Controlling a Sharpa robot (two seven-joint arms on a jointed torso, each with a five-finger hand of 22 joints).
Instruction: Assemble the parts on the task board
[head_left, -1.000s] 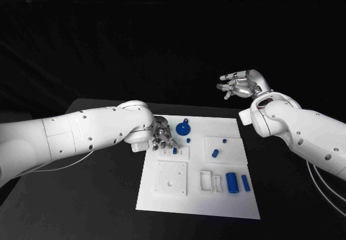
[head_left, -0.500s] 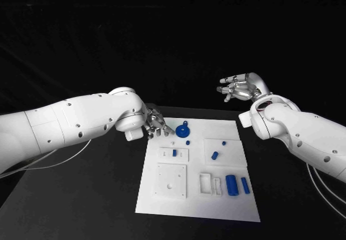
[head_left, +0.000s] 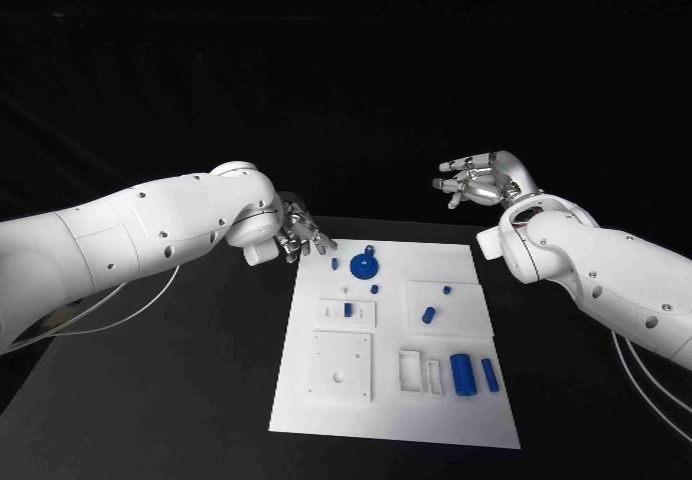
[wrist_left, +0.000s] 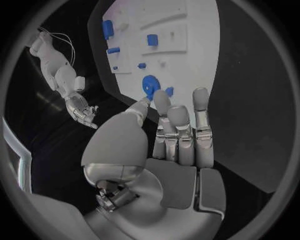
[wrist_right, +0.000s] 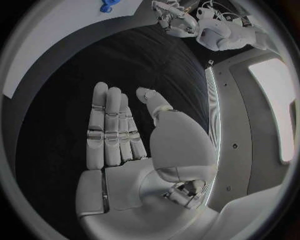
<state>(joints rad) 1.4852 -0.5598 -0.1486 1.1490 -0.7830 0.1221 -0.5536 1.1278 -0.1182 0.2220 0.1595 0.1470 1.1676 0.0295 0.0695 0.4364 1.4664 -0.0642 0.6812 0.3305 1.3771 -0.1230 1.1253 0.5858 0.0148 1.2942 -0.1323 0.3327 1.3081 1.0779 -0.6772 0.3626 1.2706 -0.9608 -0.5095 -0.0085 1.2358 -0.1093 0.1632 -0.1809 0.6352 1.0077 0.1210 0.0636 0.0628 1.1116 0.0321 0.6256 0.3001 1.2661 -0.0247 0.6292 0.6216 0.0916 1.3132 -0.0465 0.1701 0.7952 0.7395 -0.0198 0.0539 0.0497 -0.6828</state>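
The white task board (head_left: 325, 405) lies in the middle of the black table. At its far end lie a round blue disc (head_left: 364, 265) and two small blue pieces (head_left: 335, 264). A short blue peg (head_left: 348, 309) stands in a small raised plate. A blue cylinder (head_left: 463, 372) and a blue bar (head_left: 490, 373) lie near the right edge. My left hand (head_left: 299, 235) hovers just off the board's far left corner, fingers extended and empty (wrist_left: 178, 135). My right hand (head_left: 480, 180) is raised beyond the far right corner, flat and empty (wrist_right: 125, 135).
A larger raised white plate (head_left: 343, 365) with a hole sits on the board's near left. A second plate (head_left: 464, 310) on the right carries two small blue pieces. Thin white frames (head_left: 421, 368) lie beside the cylinder. Black table surrounds the board.
My left hand has moved away from the small raised plate and drawn back to the board's far left corner, leaving the blue peg there. The right hand has barely moved.
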